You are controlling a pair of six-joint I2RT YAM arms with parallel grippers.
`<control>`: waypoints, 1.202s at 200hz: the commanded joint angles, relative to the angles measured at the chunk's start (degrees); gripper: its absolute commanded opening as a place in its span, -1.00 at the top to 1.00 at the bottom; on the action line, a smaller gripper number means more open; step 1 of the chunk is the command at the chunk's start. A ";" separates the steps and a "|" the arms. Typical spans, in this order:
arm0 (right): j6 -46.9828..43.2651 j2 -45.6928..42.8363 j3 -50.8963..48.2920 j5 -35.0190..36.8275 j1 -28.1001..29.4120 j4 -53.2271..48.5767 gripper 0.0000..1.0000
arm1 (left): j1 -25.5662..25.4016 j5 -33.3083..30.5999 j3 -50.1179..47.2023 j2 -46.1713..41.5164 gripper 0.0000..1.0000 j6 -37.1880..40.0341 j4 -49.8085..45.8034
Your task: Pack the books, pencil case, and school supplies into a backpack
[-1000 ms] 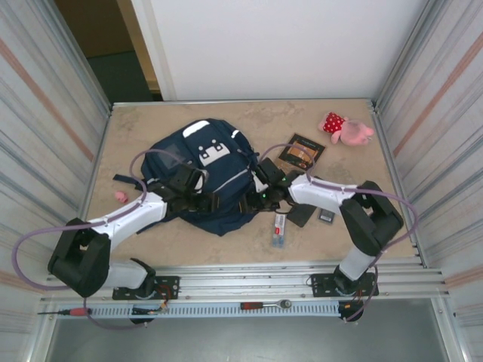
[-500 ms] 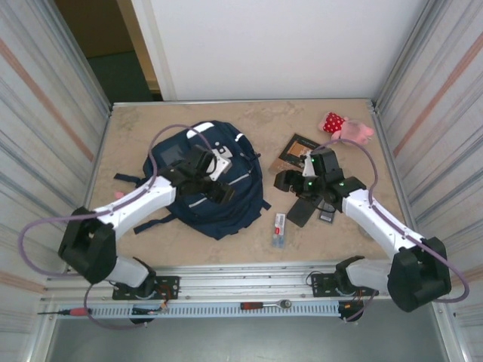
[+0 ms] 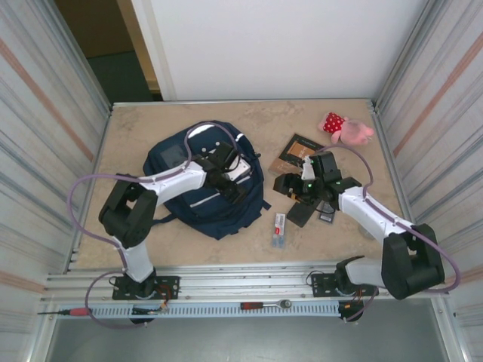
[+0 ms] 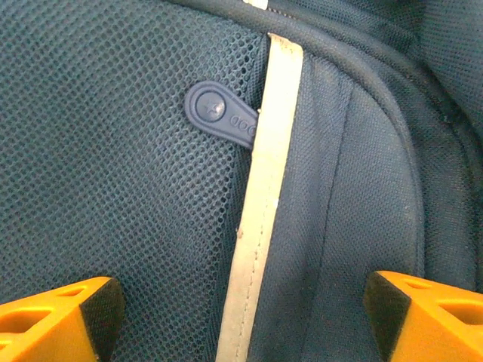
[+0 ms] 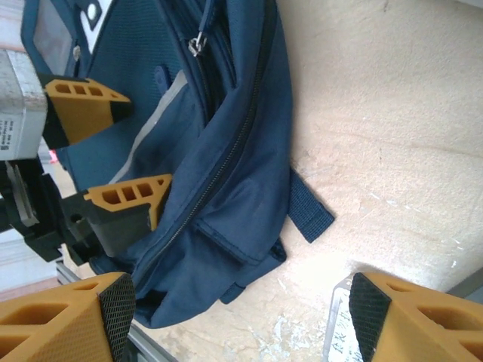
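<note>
Both sets of fingers are open and hold nothing. Left fingers (image 4: pixel 56 320) are spread wide just over the backpack (image 3: pixel 219 215), straddling a pale stripe (image 4: pixel 260 188) on the mesh panel. The zip pull (image 4: pixel 219 113) sits just beyond them, untouched. Right fingers (image 5: pixel 64 317) hang over the desk (image 3: pixel 136 136) right of the bag, facing it.

Risks, my read:
- Closing here pinches mesh or stripe, not the pull, so the bag lifts or drags instead of unzipping.
- Main zip looks shut from the right wrist, though I can't see its full run. Nothing goes in until it's open.
- Nothing pins the bag. It's soft and slumped, so a sideways tug will likely slide it.
- The arms are near each other at the bag's right edge and could clash if both go in.
- Right arm hangs above the pencil case (image 3: pixel 300 213) and calculator (image 3: pixel 326 216), so a low sweep shoves them.

Bag is navy with white patches, lying flat left of centre. Book (image 3: pixel 296 153) and white pack (image 3: pixel 279 228) lie out on the desk to its right.
</note>
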 commanded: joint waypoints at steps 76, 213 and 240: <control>7.33 2.16 -0.77 -5.01 -0.59 3.03 -0.55 | -2.94 3.26 -5.23 -1.38 -0.87 9.80 0.53; 16.67 -2.33 0.39 -4.15 2.36 4.68 -0.58 | 5.77 27.19 -5.17 -27.09 1.00 7.73 -0.09; 9.55 -6.35 0.60 0.54 1.90 -0.10 -0.59 | 8.04 33.58 -4.53 -30.13 1.00 10.50 -2.17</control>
